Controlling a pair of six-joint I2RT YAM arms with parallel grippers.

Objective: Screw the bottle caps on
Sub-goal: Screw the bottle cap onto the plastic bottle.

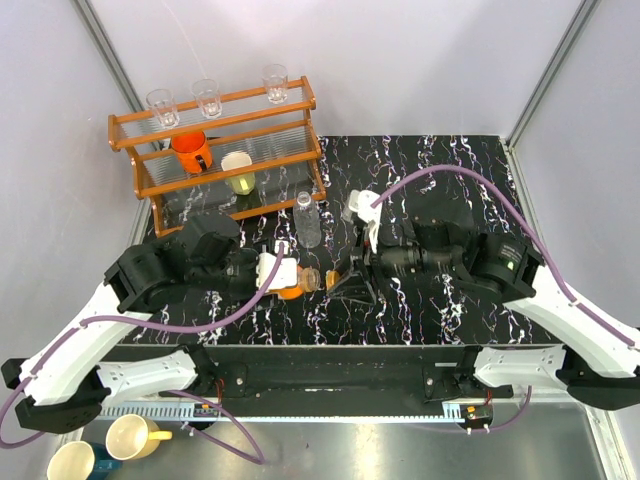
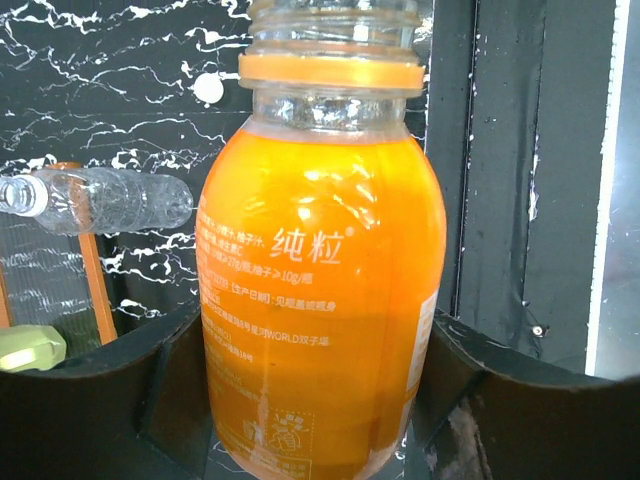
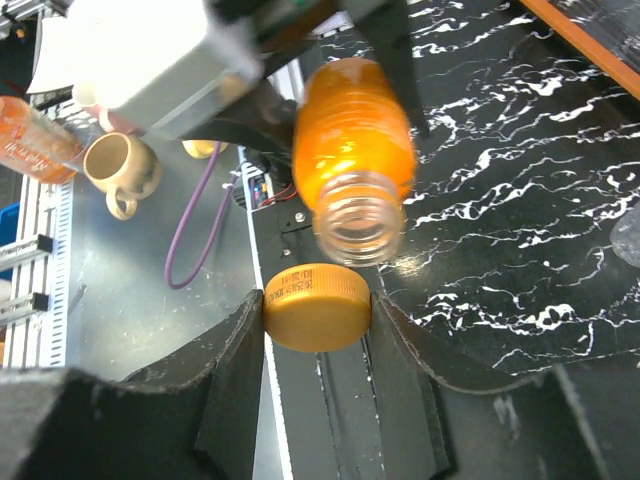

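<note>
1. Holding the orange bottle in the left gripper: its fingers are clamped on both sides of the lower body, and the neck points toward the right arm.
2. Bottle look: squat clear plastic full of orange juice, with white printed text across the belly. It has an orange collar ring under the bare thread, and the mouth is open.
3. Right gripper is closed on the orange cap, pads on two opposite sides. Cap is a flat orange disc with small dark print on its rim.
4. Cap is not on the neck. In the right wrist view we see it just below the open mouth and nearer the camera. We can't tell if they touch.
5. From the top camera we see the two grippers facing each other over the near-middle of the table, bottle between them.
6. Clear bottle is on the table beyond them, in front of the wooden rack. We can't tell if it is upright or lying.
7. Small white round thing lies on the table near the clear bottle. It is too small for us to call it the second cap.
</note>
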